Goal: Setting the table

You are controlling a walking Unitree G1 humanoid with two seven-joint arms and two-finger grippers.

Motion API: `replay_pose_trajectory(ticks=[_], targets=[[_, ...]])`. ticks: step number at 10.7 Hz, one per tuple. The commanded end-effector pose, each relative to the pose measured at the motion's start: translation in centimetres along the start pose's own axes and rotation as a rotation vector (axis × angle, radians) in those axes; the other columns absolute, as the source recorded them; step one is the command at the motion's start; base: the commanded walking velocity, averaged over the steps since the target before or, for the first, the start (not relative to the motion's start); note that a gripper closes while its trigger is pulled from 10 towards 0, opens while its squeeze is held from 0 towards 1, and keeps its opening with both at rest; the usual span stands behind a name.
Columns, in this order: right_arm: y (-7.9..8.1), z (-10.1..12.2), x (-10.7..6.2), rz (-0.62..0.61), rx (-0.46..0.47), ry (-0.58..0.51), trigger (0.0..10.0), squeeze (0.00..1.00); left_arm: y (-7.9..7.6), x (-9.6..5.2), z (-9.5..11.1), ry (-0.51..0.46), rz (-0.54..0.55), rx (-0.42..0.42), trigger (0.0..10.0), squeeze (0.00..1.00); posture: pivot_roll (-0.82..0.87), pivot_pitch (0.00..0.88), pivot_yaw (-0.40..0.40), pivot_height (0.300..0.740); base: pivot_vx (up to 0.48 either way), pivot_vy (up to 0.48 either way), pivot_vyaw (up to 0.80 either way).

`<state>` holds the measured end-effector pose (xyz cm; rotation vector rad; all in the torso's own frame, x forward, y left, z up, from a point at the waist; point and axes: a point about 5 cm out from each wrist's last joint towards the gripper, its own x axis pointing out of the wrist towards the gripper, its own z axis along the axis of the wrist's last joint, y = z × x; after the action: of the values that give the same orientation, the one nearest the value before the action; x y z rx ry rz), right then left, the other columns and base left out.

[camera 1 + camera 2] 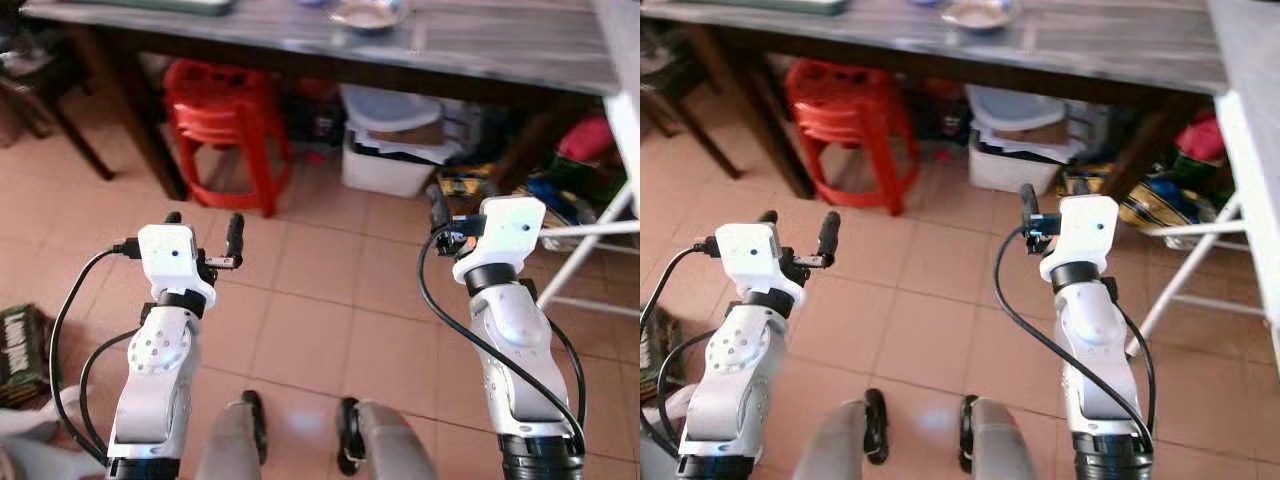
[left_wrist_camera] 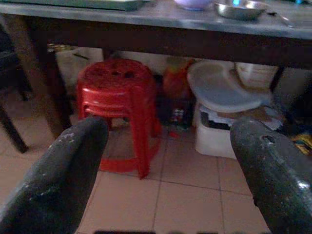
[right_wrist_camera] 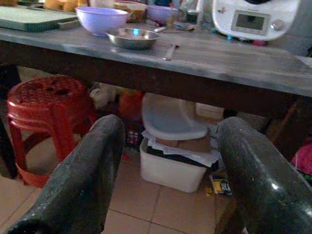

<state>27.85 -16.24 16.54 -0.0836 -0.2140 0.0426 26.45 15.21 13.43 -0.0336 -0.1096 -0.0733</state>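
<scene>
A long table with a grey top (image 1: 480,40) stands ahead of me. On it sit a shallow metal bowl (image 3: 132,38), a purple bowl (image 3: 101,19) and a spoon (image 3: 169,51). My left gripper (image 1: 204,230) is raised over the tiled floor, short of the table, open and empty; the left wrist view looks between its fingers (image 2: 73,161) toward the underside of the table. My right gripper (image 3: 169,124) is held at a similar height further right, also open with nothing in it. One black finger (image 1: 438,205) shows beside the right wrist.
Stacked red plastic stools (image 1: 228,110) and a white lidded bin (image 1: 390,150) stand under the table. A dark chair leg (image 1: 70,120) is at the left and a white metal frame (image 1: 590,250) at the right. A white appliance (image 3: 256,17) and a green board (image 3: 34,17) are on the table.
</scene>
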Motion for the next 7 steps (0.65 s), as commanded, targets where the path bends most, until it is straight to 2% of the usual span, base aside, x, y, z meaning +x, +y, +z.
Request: replay_pose_trajectory(ticks=[1, 5, 6, 7], targets=[[-0.3, 0.0, 0.0, -0.003, -0.012, -0.002, 10.0, 0.0, -0.1, -0.2, 0.1, -0.005, -0.004, -0.002, 10.0, 0.0, -0.04, 0.256, -0.011, 0.74, 0.0, -0.48, 0.0], [-0.3, 0.1, 0.0, -0.011, -0.005, -0.009, 10.0, 0.0, -0.3, -0.1, 0.3, -0.012, -0.005, -0.014, 10.0, 0.0, -0.04, 0.253, -0.011, 0.74, 0.0, -0.48, 0.0], [-0.8, 0.6, -0.1, -0.051, 0.019, -0.043, 10.0, 0.0, 0.0, -0.2, 1.1, -0.047, 0.014, -0.034, 10.0, 0.0, -0.05, 0.25, -0.011, 0.74, 0.0, -0.48, 0.0], [-1.5, 0.3, -0.5, -0.099, 0.031, -0.025, 10.0, 0.0, 0.2, -0.3, 1.4, -0.053, 0.023, -0.037, 10.0, 0.0, -0.04, 0.234, -0.014, 0.74, 0.0, -0.48, 0.0]])
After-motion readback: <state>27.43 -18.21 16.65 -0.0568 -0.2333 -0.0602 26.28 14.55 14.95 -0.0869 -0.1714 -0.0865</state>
